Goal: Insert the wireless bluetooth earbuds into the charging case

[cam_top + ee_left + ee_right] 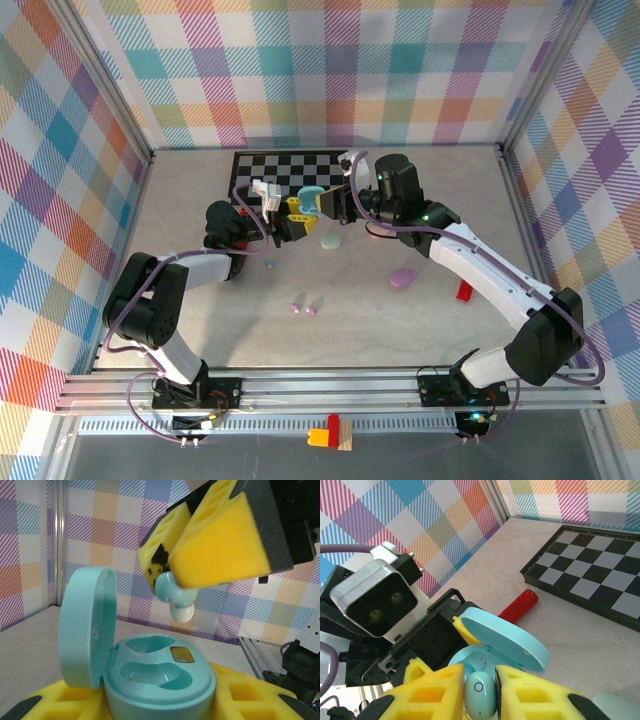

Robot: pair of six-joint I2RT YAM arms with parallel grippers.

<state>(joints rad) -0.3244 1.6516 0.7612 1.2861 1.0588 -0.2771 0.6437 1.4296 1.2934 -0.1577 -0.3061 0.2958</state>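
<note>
Right now the left tool point(297, 215) is clenched on the base of the open teal charging case point(160, 680), whose lid stands upright. The right tool point(175, 572) pinches a teal earbud point(480, 696) just above the case's two wells, not yet seated. Two lilac earbuds point(296, 308) lie apart on the surface point(420, 330).
</note>
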